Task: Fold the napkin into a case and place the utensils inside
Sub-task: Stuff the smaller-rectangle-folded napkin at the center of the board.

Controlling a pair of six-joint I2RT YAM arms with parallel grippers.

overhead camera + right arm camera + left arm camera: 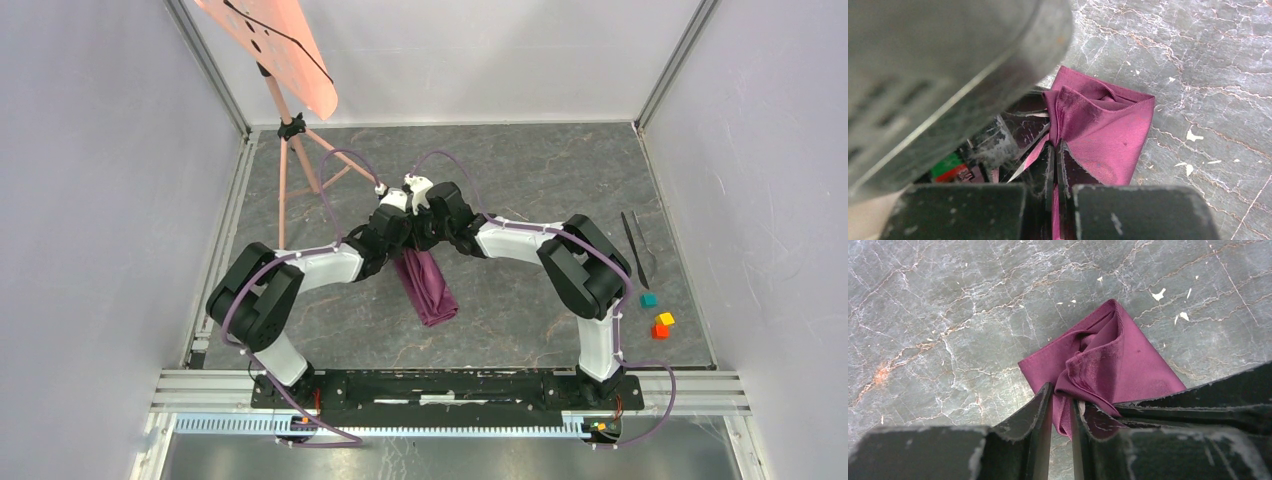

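Gathered at one end between the two grippers, the napkin (428, 285) is held up over the middle of the table (520, 180), its folded lower part falling away toward the stone surface, so that a fold can be drawn across under tension from both sides. In the right wrist view the right gripper (1055, 165) is seen clamped on a thin ridge of the cloth, which serves as the anchor. The left gripper (1060, 415) is set around a bunched pleat just beside it, its jaws narrowly apart; whether the cloth is firmly pinched there cannot be told. No case has been formed yet, so the folding step is judged to be in hand. The utensils (636, 245) are left lying well apart by the right edge, near the coloured cubes (658, 315), untouched until a pouch exists.
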